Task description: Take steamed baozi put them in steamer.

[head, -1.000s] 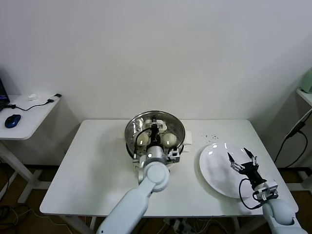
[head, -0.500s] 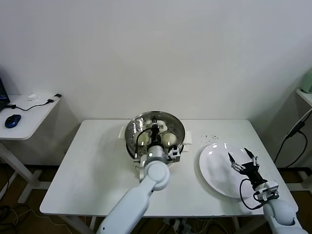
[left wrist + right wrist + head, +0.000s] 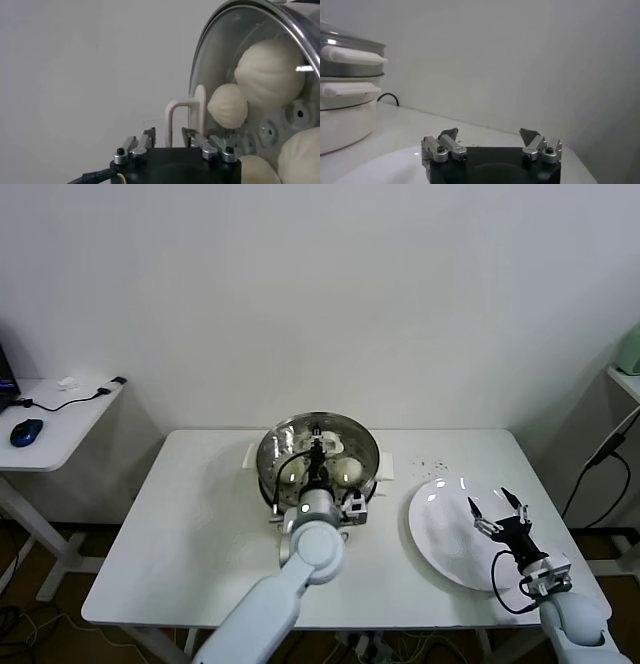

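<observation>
Just past the tips of your left claw (image 3: pixel 169 141) sits the steamer (image 3: pixel 318 449), a shiny metal basket with holes in its floor. Your claw hangs above that basket, near the middle. Its two fingers (image 3: pixel 141 145) stand a little apart with the lid's white handle between them, so it is let go and holds no bun.

Beyond the fingers, down on the holed floor, you can see the steamed baozi (image 3: pixel 270 73). In the left wrist view four of them show: one big bun, a smaller bun (image 3: pixel 227 105) next to it, and parts of two more at the edge of the picture. They are pleated and cream-white. In the head view only two show clearly, one on each side of your claw, because the arm hides the rest. They sit in the basket because that is where the job wants them, so the job looks nearly done or done.

The white handle (image 3: pixel 184 114) stands on top of the steamer's clear lid, at your claw's fingers.

Far off to the side of your left claw, your right claw (image 3: pixel 497 510) waits over the white plate (image 3: pixel 445 549). Its fingers are spread wide and hold nothing. No buns show on the plate, which fits all of them being in the steamer.
</observation>
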### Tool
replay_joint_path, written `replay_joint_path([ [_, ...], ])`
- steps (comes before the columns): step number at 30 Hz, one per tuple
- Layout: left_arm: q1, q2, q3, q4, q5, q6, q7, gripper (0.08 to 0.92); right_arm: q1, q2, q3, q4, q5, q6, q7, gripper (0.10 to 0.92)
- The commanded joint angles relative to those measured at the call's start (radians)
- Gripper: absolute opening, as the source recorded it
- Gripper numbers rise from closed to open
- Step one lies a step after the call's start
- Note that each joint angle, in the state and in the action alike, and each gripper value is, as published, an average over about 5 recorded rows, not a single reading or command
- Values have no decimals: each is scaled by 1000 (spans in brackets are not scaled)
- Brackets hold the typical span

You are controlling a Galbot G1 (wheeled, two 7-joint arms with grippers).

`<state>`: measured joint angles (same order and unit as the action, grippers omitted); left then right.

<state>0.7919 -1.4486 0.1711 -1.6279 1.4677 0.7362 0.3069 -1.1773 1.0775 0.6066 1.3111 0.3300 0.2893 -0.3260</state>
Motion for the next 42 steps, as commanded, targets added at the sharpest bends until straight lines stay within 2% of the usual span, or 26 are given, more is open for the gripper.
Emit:
replay_joint_path([
  [1,47,72,7,-203,-9,19,37,455,0,0,3,1,-1,-8,1,823],
  [8,156,148,-16,-372,-25,17,35,664,-10,1,10,30,-31,-71,35,823],
  [12,251,201,-76,-459,-109,13,-28,771,-15,0,12,50,-41,-103,47,823],
  [16,336,263,-158,-536,-266,-5,-149,817,-22,3,16,76,-53,-129,53,823],
  [18,376,278,-232,-564,-416,-31,-242,821,-27,7,20,94,-50,-137,53,823],
  [23,465,288,-467,-588,-855,-196,-454,823,-42,23,23,143,-30,-147,62,823],
  [27,594,255,-648,-598,-1137,-389,-505,823,-55,40,22,189,-33,-162,78,823],
  [30,696,191,-759,-595,-1320,-530,-484,823,-67,53,22,220,-44,-175,89,823],
  [33,758,115,-846,-573,-1468,-619,-449,823,-78,65,23,247,-59,-189,98,823],
  [37,791,43,-907,-513,-1549,-712,-397,823,-85,78,24,265,-53,-202,101,823],
  [42,798,8,-907,-439,-1558,-765,-372,823,-97,86,27,280,-42,-221,93,823],
])
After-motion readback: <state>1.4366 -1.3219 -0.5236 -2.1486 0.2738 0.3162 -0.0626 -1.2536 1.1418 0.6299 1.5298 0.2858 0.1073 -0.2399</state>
